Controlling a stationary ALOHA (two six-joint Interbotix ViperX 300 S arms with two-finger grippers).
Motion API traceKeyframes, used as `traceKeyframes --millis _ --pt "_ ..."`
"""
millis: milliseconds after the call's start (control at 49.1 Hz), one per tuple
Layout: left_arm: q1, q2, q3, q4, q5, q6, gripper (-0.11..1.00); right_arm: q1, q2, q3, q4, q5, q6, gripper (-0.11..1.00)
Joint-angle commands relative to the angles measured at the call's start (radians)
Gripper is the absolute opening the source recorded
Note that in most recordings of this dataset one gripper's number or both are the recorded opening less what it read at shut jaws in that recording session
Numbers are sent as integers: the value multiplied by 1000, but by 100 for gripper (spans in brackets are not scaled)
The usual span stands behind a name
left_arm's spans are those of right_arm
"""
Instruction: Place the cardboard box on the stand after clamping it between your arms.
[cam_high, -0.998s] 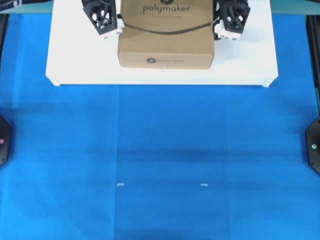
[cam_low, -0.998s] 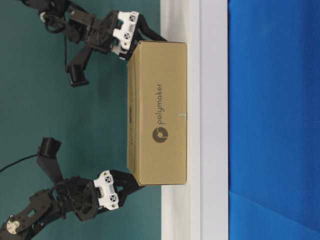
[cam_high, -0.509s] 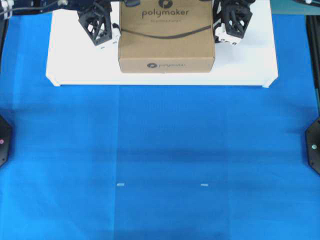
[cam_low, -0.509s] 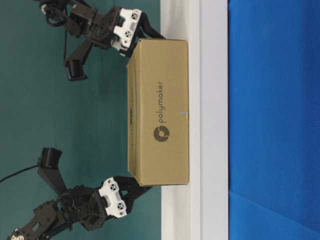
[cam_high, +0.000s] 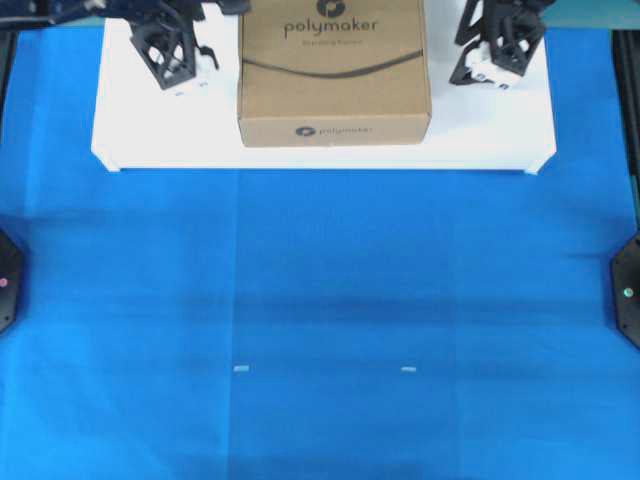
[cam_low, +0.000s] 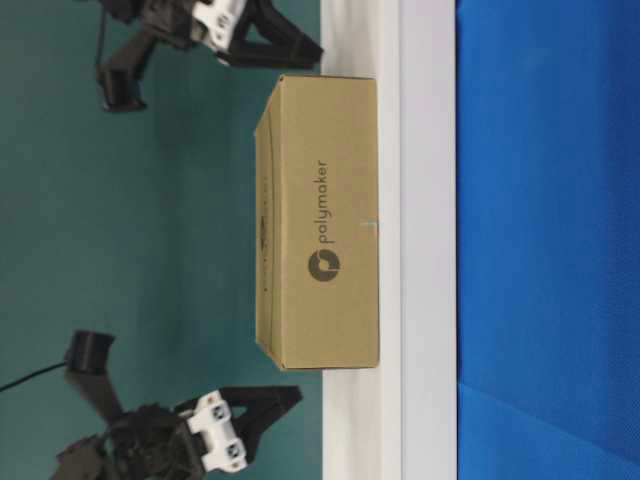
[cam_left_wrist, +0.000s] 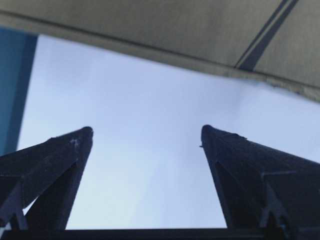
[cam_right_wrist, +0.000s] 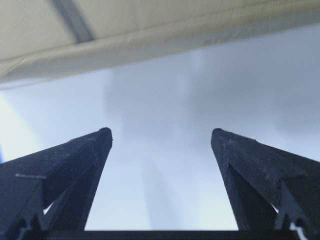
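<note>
Flat brown cardboard box with dark "polymaker" print sits flush on the wide white rectangular stand, centred, nothing touching it. Left black lattice gripper and right black lattice gripper hang off either side, apart from the box walls, fingers spread wide, holding nothing. Judgement: placement done; the arms stand clear so the box rests on its own.

A blue cloth bears two small white marks.
</note>
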Motion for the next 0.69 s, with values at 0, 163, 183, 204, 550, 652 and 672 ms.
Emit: traceKeyframes --millis 0,163,183,204,550,652,672 --pt "-5 -61 3 -2 -3 -6 85 -15 -80 9 12 14 20 98" --pt "-15 -186 74 -2 -17 -9 85 -2 -186 69 12 32 86 97" --pt "-15 -202 87 -2 -20 -11 85 2 -198 80 14 32 91 97" --pt "-15 -222 100 -2 -26 -12 85 6 -210 89 14 29 97 97" --pt "-164 -499 341 -2 -273 -37 84 135 -434 249 80 -98 175 97" --pt "-232 -558 385 -2 -322 -74 83 195 -499 308 81 -195 187 97" --pt "-245 -574 394 -2 -336 -87 83 207 -511 322 84 -215 192 97"
